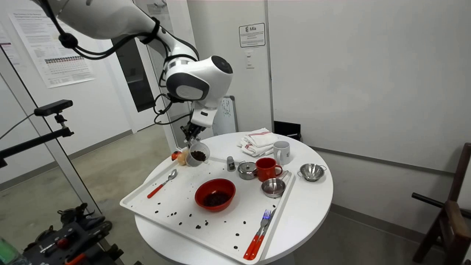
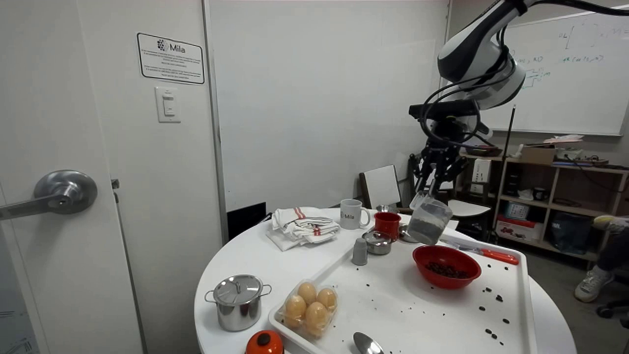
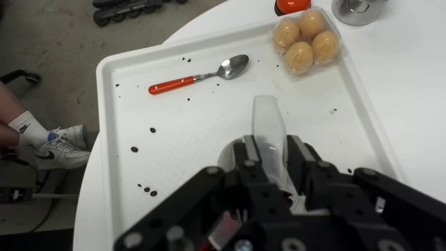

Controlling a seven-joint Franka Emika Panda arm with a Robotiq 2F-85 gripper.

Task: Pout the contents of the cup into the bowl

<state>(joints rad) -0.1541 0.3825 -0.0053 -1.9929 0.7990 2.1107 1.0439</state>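
Note:
The cup [image 1: 192, 160] is translucent and greyish, with dark beans inside. It hangs tilted above the tray, and it also shows in an exterior view [image 2: 426, 225]. My gripper [image 1: 192, 135] is shut on the cup's clear handle; the fingers also show in an exterior view [image 2: 432, 178]. In the wrist view the handle lies between the fingertips [image 3: 271, 150], and the cup's body is mostly hidden behind the left finger. The wide red bowl [image 1: 217, 208] stands upright on the tray with dark beans in it, also seen in an exterior view [image 2: 442, 281]. The cup is higher than the bowl.
The white tray [image 3: 106, 146] carries loose beans, a spoon [image 3: 174, 84], a pack of eggs [image 3: 299, 57], a grey shaker [image 2: 359, 251], and a fork and knife [image 1: 255, 241]. A lidded pot [image 1: 246, 170], red mug [image 1: 266, 168], white mug [image 1: 281, 151] and towels [image 2: 304, 225] stand farther along.

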